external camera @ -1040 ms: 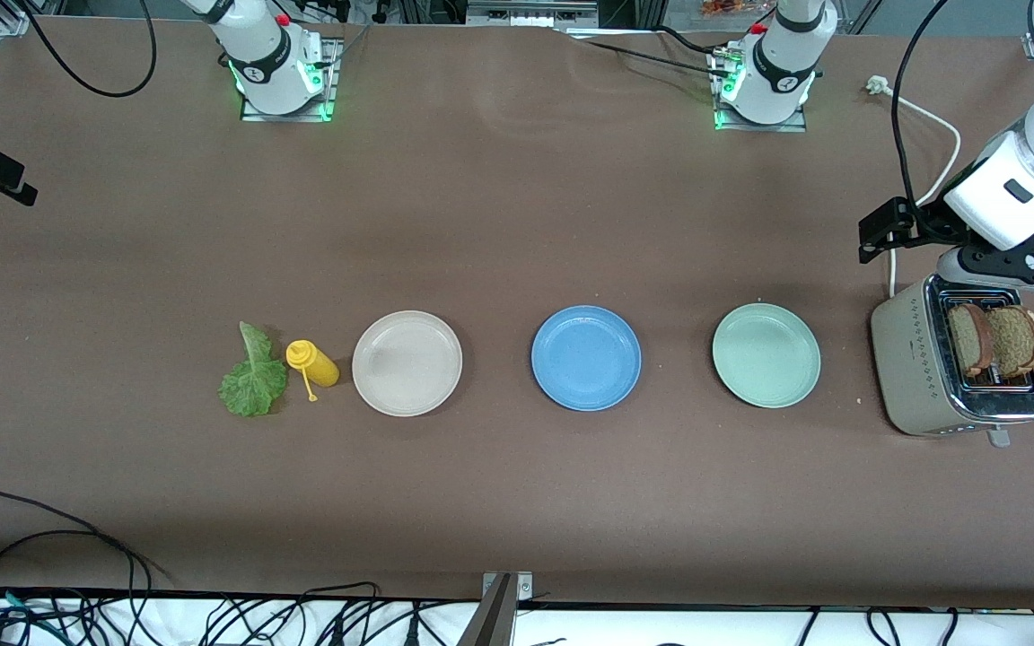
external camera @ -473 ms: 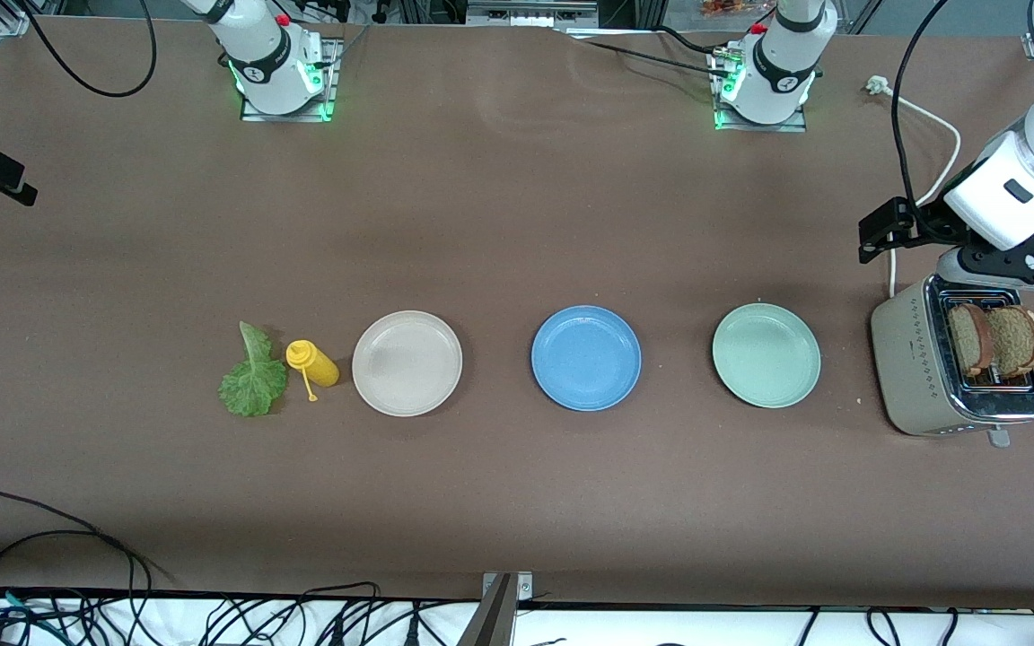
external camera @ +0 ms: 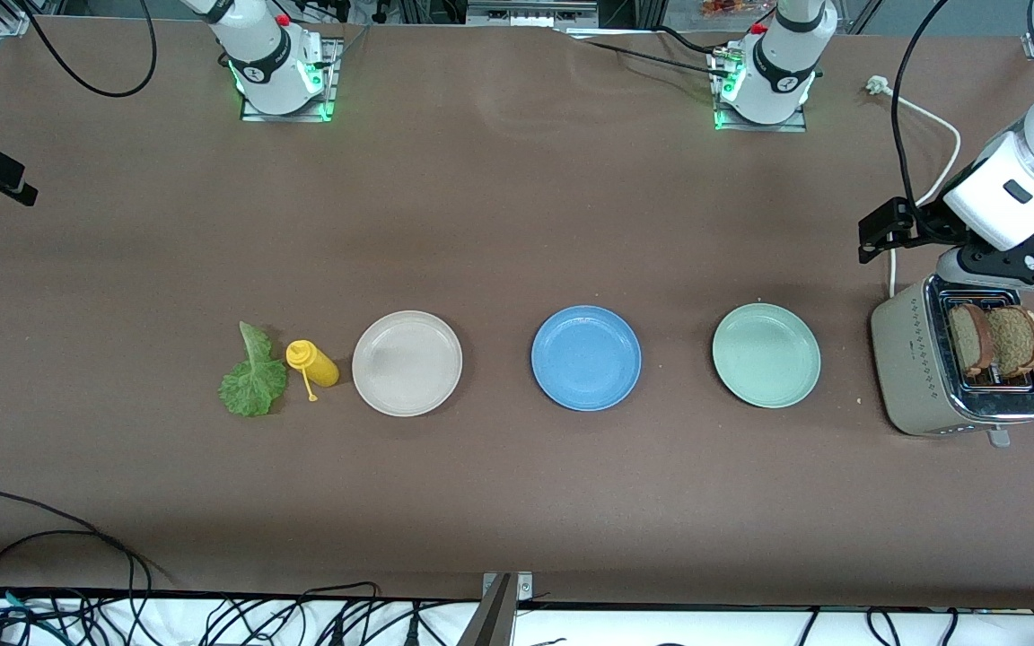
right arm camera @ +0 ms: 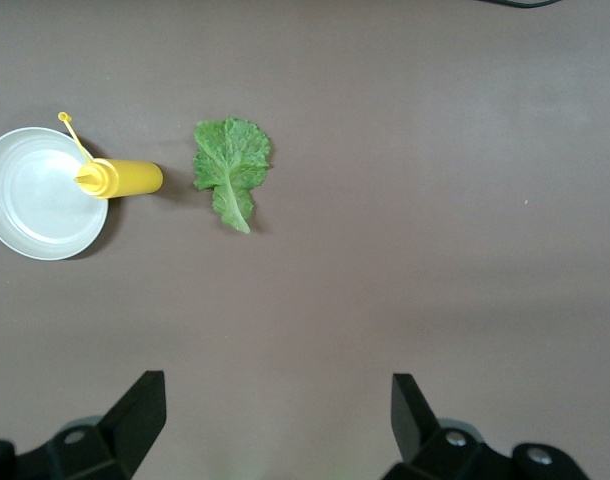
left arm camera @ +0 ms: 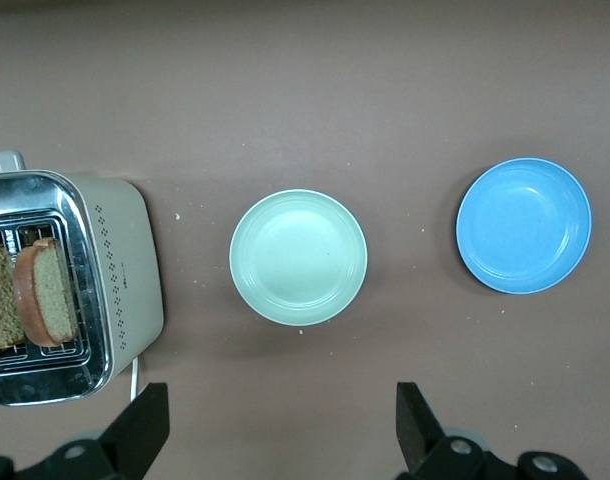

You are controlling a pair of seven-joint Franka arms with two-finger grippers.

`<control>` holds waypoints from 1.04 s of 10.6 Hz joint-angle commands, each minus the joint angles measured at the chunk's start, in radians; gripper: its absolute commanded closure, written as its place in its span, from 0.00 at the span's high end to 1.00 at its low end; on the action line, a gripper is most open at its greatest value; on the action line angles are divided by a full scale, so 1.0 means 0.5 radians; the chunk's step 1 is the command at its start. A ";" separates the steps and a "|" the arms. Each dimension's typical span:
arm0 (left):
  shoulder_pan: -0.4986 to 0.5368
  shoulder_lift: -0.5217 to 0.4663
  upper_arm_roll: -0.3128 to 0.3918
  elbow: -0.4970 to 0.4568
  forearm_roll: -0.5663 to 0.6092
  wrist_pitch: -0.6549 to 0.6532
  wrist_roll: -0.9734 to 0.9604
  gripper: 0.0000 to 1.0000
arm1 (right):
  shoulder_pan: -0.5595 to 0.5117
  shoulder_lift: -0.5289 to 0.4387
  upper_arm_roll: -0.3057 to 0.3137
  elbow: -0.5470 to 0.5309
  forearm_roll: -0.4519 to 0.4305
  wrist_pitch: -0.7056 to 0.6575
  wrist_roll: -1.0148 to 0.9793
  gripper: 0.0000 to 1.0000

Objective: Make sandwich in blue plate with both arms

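Note:
The blue plate (external camera: 585,358) (left arm camera: 523,225) lies empty at the table's middle. Two brown bread slices (external camera: 993,341) (left arm camera: 47,292) stand upright in the slots of a toaster (external camera: 916,368) at the left arm's end. A green lettuce leaf (external camera: 252,381) (right arm camera: 230,165) lies flat on the table toward the right arm's end. My left gripper (left arm camera: 282,405) hangs open and empty high over the table beside the toaster. My right gripper (right arm camera: 275,400) is open and empty too, high over bare table near the lettuce.
A pale green plate (external camera: 766,355) lies between the blue plate and the toaster. A beige plate (external camera: 407,363) lies between the blue plate and a yellow squeeze bottle (external camera: 312,363) on its side, next to the lettuce. Cables run along the table edge nearest the front camera.

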 commanded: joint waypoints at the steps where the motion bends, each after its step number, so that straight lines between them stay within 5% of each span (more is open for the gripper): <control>1: 0.017 0.000 -0.004 0.029 -0.039 -0.036 0.026 1.00 | -0.003 0.020 -0.011 0.052 0.037 -0.028 -0.038 1.00; 11: 0.017 0.000 -0.004 0.029 -0.042 -0.036 0.026 1.00 | -0.003 0.017 -0.045 0.052 0.040 -0.016 -0.032 1.00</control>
